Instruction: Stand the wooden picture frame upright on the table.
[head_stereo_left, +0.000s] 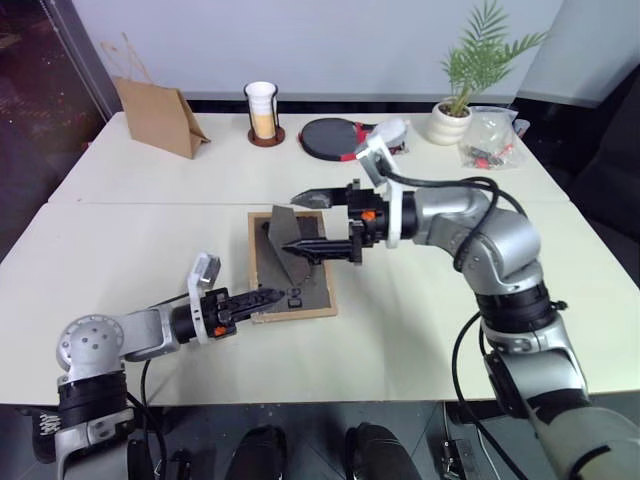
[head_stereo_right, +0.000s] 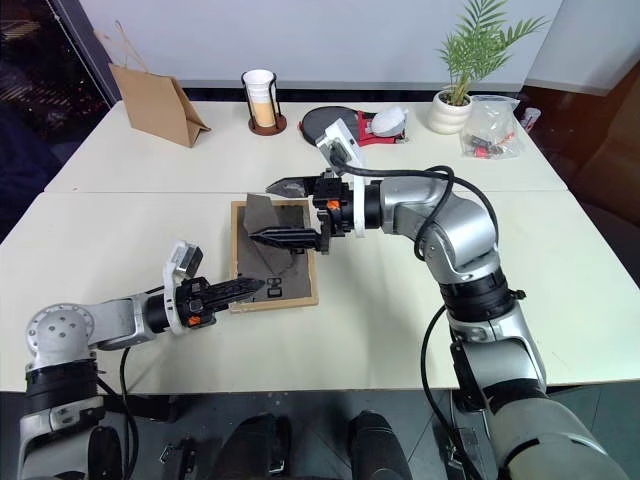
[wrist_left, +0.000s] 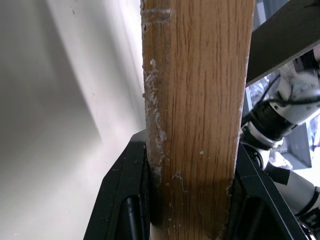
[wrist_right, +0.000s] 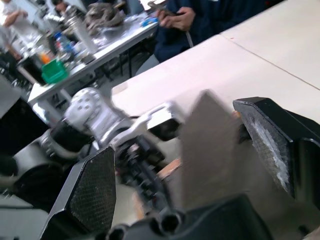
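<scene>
The wooden picture frame (head_stereo_left: 312, 288) is held face down above the table (head_stereo_left: 130, 250), its dark grey back up and its triangular stand (head_stereo_left: 282, 228) folded up off the back. My left gripper (head_stereo_left: 270, 295) is shut on the frame's left wooden edge (wrist_left: 200, 100), which sits between its black fingers (wrist_left: 125, 200). My right gripper (head_stereo_left: 295, 223) hovers over the frame, pointing left. It is open, with one finger on each side of the raised stand (wrist_right: 207, 150) and not touching it.
Along the table's far edge stand a brown paper bag (head_stereo_left: 160, 115), a cup in a holder (head_stereo_left: 263, 112), a black round pad (head_stereo_left: 330, 138), a potted plant (head_stereo_left: 452, 118) and a plastic bag (head_stereo_left: 490, 140). A person (wrist_right: 200, 20) sits beside the table.
</scene>
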